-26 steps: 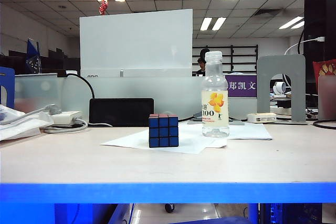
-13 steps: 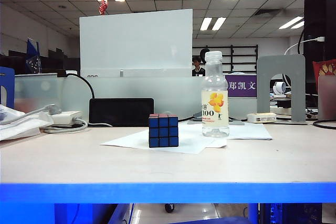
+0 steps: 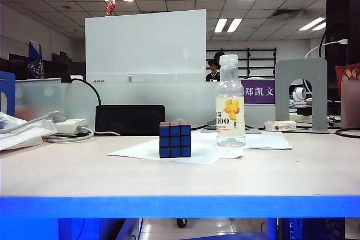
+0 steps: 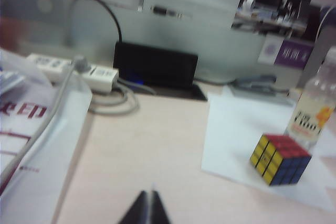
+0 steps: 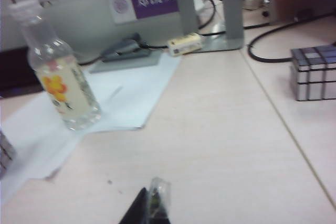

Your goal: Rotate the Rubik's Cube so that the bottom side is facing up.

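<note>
The Rubik's Cube [image 3: 175, 139] sat untouched on white paper [image 3: 209, 151], red face up, while left gripper [image 4: 146, 209] and right gripper [image 5: 151, 206] hung apart, jaws pressed together, empty.

The cube [image 3: 175, 139] is a small black-framed 3x3 standing flat and square on a sheet of white paper [image 3: 208, 149], free of any grip. In the exterior view it shows a blue face toward the camera and a red face on top; the left wrist view [image 4: 280, 159] adds a yellow side next to the blue, with red again uppermost. It sits on the paper near a clear bottle [image 3: 230, 102] with an orange flower label, just beside it but not touching, and reaches roughly to the bottle's lower half.
</note>
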{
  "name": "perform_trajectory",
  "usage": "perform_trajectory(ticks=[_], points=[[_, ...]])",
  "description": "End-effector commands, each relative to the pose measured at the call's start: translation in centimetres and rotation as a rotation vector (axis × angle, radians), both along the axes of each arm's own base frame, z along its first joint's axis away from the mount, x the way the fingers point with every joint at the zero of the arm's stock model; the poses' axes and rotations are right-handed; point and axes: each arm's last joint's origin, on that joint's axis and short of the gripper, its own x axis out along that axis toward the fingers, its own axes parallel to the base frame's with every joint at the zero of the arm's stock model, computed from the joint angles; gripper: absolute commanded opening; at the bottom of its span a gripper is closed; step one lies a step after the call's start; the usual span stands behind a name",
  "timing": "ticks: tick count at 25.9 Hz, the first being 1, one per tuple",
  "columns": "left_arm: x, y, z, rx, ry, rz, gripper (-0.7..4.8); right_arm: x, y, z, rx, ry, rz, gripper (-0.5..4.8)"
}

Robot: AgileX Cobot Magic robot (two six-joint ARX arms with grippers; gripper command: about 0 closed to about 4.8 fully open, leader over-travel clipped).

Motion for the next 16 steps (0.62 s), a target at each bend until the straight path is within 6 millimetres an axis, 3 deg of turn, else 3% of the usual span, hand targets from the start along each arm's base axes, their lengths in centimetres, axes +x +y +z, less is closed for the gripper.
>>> perform_trajectory(ticks=[1, 10, 16], points=[[-0.1, -0.1, 0.8, -0.034, -0.038, -0.020, 0.62, -0.1, 0.0, 1.3, 0.056, -0.074, 0.007, -0.06], [0.1, -2.2, 2.3, -0.087, -0.056, -0.218, 0.62, -0.3, 0.5, 2.0, 0.183, -0.092, 0.143, -0.06], [1.4, -3.6, 1.3, 0.027, 0.061, -0.061, 0.61, -0.5, 1.2, 3.1, 0.227, -0.125, 0.256, -0.06]])
